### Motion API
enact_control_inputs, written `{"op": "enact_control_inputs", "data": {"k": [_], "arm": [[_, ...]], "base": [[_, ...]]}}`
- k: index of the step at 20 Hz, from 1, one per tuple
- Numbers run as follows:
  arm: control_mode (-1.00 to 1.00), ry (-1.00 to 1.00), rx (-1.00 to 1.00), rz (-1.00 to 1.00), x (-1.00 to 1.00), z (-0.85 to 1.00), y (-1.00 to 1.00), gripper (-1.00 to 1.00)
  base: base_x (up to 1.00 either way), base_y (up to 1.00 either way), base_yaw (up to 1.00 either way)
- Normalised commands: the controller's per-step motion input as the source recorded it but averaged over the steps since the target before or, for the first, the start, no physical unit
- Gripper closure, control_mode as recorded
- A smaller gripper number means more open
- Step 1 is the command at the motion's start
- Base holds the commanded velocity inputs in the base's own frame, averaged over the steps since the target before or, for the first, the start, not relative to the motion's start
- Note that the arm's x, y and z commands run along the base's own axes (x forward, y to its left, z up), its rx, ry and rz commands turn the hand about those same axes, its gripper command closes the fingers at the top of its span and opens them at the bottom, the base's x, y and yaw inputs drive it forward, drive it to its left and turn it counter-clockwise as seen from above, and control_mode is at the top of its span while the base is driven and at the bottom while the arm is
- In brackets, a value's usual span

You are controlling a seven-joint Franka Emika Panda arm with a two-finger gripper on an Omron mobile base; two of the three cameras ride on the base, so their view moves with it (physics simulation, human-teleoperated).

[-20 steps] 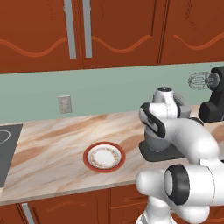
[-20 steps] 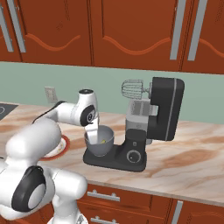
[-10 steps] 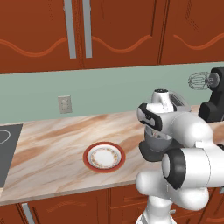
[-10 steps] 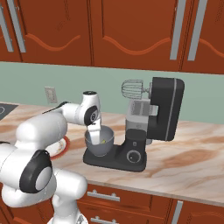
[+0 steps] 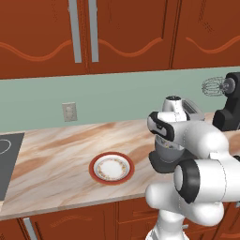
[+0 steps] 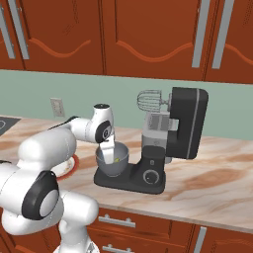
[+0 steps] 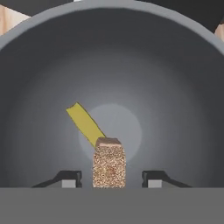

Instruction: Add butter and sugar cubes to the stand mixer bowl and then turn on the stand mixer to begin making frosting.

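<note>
Butter [image 7: 85, 124] yellow; sugar cube [image 7: 109, 165] speckled tan; bowl [image 7: 175, 87] plain grey; plate [image 5: 111, 168] white, red-rimmed.

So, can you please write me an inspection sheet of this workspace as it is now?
Surface: marble-look counter, with the job's things on it.
Job's things: butter lies in the stand mixer bowl; a sugar cube sits between the fingertips above the bowl floor, not touching them; stand mixer has its whisk head raised.
Clutter: red-rimmed plate, nothing on it; toaster behind the arm.
Grippers: gripper is over the bowl, jaws apart, clear of the cube.
Cables: nothing seen.
Surroundings: wall outlet, green backsplash, wooden cabinets, cooktop corner.
</note>
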Motion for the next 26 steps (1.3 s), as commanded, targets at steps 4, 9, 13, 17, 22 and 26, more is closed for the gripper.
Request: {"op": "enact_control_inputs", "data": {"k": [4, 9, 13, 17, 22, 26], "arm": [[-1.00, 0.00, 0.00, 0.00, 0.00, 0.00, 0.00, -1.00], [-1.00, 0.00, 0.00, 0.00, -0.01, 0.00, -0.04, -1.00], [-1.00, 0.00, 0.00, 0.00, -0.09, 0.00, -0.08, -1.00], [-1.00, -0.01, 0.00, 0.00, -0.05, 0.00, 0.00, -1.00], [-1.00, 0.00, 0.00, 0.00, 0.00, 0.00, 0.00, -1.00], [-1.00, -0.27, 0.00, 0.00, -0.44, 0.24, -0.01, -1.00]], "base": [[0.00, 0.00, 0.00], [0.00, 0.00, 0.00], [0.00, 0.00, 0.00], [0.00, 0.00, 0.00], [0.00, 0.00, 0.00], [0.00, 0.00, 0.00]]}}
